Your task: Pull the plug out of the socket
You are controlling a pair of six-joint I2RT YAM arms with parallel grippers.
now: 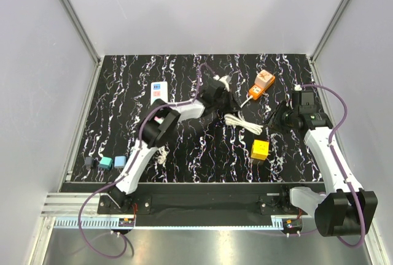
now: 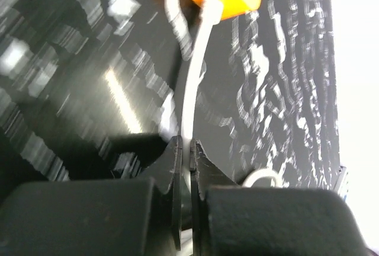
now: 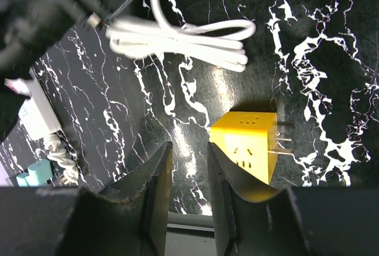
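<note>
No legible txt, labels or nos. anywhere; socket [image 1: 159,89] face marks prob. too small to read.

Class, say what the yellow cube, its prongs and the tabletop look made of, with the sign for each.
Yellow cube: probably moulded plastic, smooth, slight sheen, slots in its faces. Prongs: metal, thin and silvery. Tabletop: glossy with glare; black with white veins, stone or printed laminate cannot be told.

I see a yellow cube [image 1: 259,149] lying on the black table [image 1: 202,154] with white streaks. Two metal pins [image 3: 283,143] stick out of its side. Far off by the left edge sit a teal block [image 1: 105,162] and a light blue block [image 1: 120,162] side by side. A small dark block [image 1: 89,161] is just beside them.
</note>
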